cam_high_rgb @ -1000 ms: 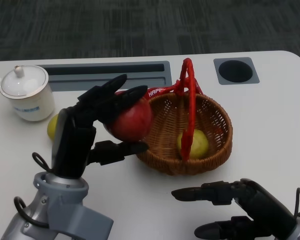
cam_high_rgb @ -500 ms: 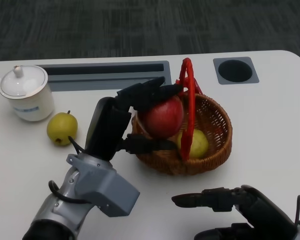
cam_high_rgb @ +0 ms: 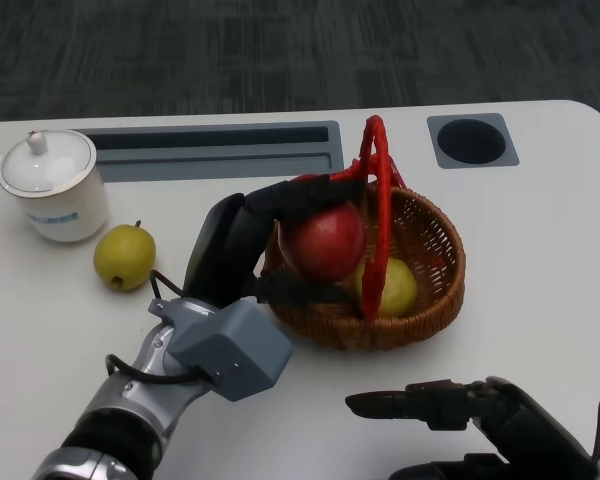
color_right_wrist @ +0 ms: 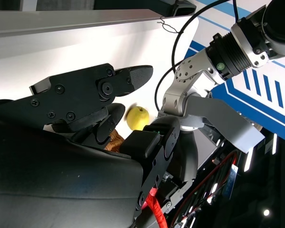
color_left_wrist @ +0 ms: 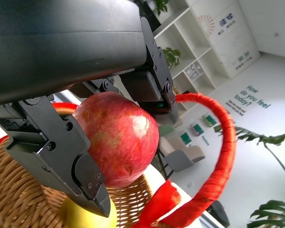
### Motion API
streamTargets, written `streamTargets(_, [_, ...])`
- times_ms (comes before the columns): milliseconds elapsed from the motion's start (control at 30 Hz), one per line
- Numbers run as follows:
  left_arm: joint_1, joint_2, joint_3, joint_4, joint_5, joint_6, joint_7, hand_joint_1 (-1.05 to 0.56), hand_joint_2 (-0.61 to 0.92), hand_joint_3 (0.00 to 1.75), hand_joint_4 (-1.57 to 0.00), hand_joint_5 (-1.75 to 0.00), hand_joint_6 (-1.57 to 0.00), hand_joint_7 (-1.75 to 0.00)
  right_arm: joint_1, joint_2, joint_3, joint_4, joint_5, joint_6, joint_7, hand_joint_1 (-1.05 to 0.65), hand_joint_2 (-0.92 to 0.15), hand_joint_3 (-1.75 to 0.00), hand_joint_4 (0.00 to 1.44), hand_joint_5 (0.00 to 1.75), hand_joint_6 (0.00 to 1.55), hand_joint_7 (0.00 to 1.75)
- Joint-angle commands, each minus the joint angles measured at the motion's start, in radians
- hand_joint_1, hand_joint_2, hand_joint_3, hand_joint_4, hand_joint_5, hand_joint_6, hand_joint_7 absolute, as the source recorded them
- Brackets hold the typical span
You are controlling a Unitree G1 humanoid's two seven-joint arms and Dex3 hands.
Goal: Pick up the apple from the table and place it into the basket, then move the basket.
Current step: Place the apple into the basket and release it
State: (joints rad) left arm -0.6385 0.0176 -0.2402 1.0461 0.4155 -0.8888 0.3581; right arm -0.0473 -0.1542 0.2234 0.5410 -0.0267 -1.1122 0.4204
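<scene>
Risk of dropping apple (cam_high_rgb: 324,240), gripped by left hand (cam_high_rgb: 265,235), onto yellow fruit (cam_high_rgb: 394,287) just below or snagging red handle (cam_high_rgb: 378,215) beside fingers; right hand (cam_high_rgb: 460,415) open, idle.

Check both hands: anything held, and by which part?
Left hand holds the apple by opposite sides, fingers over its top and thumb beneath, above the basket. Right hand holds nothing.

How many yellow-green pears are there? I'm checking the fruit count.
2: one pear on the table beside the white lidded cup, one pear in the basket. Others may hide behind the apple.
</scene>
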Motion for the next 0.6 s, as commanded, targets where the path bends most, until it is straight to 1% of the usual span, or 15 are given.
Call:
streamTargets(33, [-0.029,0.012,0.002,0.000,-0.015,0.019,-0.049,-0.21,0.79,0.00,-0.88,0.00,-0.77,0.00,0.001,-0.014,-0.004,-0.005,0.001,-0.011,-0.012,-0.40,-0.92,-0.07,0.83,0.00,0.72,0.00])
streamTargets(133, [-0.026,0.031,-0.012,-0.022,0.000,0.043,-0.093,-0.35,0.77,0.00,-0.51,0.00,-0.45,0.00,-0.004,-0.020,-0.005,0.002,0.002,-0.012,-0.009,-0.40,-0.92,-0.07,0.83,0.00,0.72,0.00])
streamTargets(233, [-0.029,0.057,-0.033,-0.047,0.035,0.066,-0.109,-0.49,0.76,0.00,-0.25,0.00,-0.29,0.00,-0.006,-0.027,-0.005,-0.001,0.000,-0.006,-0.007,-0.41,-0.92,-0.08,0.82,0.00,0.72,0.00])
streamTargets(267, [-0.029,0.063,-0.039,-0.057,0.042,0.074,-0.114,-0.53,0.76,0.00,-0.19,0.00,-0.25,0.00,-0.007,-0.029,-0.005,-0.001,0.001,-0.004,-0.006,-0.41,-0.92,-0.08,0.82,0.00,0.72,0.00])
streamTargets(367, [-0.028,0.073,-0.044,-0.086,0.041,0.097,-0.135,-0.63,0.77,0.01,-0.10,0.00,-0.18,0.00,-0.010,-0.034,-0.003,0.000,0.009,-0.001,-0.001,-0.43,-0.92,-0.07,0.82,0.00,0.72,0.00])
streamTargets(600, [-0.007,0.084,-0.022,-0.164,-0.015,0.093,-0.198,-0.66,0.78,0.00,-0.03,0.00,-0.16,0.00,-0.018,-0.041,-0.018,0.007,0.017,-0.008,-0.008,-0.47,-0.92,-0.04,0.84,0.01,0.73,0.01])
